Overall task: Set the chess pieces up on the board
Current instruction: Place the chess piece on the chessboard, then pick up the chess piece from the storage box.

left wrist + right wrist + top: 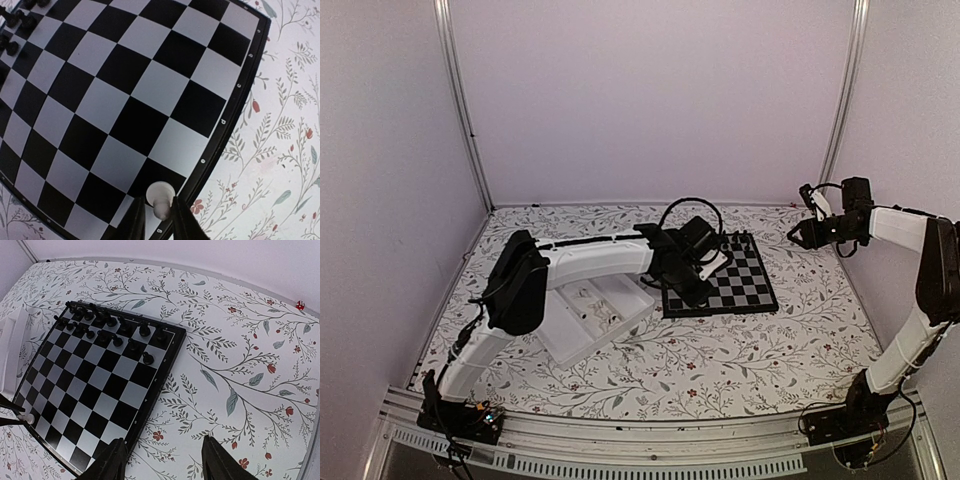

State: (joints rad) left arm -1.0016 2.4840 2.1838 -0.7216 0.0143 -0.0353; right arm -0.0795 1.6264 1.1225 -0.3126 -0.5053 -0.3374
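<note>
Tiny white letters run along the board's (150,85) black border, too small to read surely. The white tray (563,343), at the board's 9 o'clock in the top view, holds a few tiny pale pieces. A white pawn (160,192) stands at the board's 6 o'clock edge in the left wrist view, tight between the left fingers (134,222); whether they pinch it I cannot tell. The right fingers (114,462) are spread.

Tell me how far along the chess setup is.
Done: black pieces stand in two rows on the board's far side. In hand: one white piece sits between the fingers of the left end effector at the board's edge. Left: the rest of that side is bare; pale bits show in the tray.
</note>
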